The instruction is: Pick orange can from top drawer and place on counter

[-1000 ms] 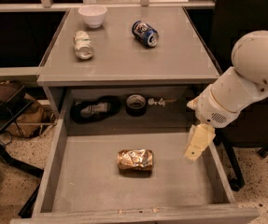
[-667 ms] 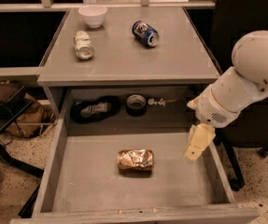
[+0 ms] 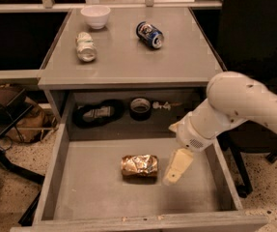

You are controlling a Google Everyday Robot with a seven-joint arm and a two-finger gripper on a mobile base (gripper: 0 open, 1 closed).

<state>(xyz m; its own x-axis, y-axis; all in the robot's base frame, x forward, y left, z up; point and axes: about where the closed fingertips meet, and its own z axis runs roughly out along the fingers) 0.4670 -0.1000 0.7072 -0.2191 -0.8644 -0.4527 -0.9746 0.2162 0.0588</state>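
The orange can lies on its side in the middle of the open top drawer, shiny and crumpled. My gripper hangs from the white arm that reaches in from the right. It is down inside the drawer, just right of the can and very near it; I cannot tell if it touches. The counter is the grey top above the drawer.
On the counter are a white bowl, a pale silver-green can and a blue can, both lying down. Behind the drawer, a recess holds a black object, a tape roll and a small item.
My gripper has moved left and down, from near the drawer's right wall to just beside the orange can. The can has not moved.
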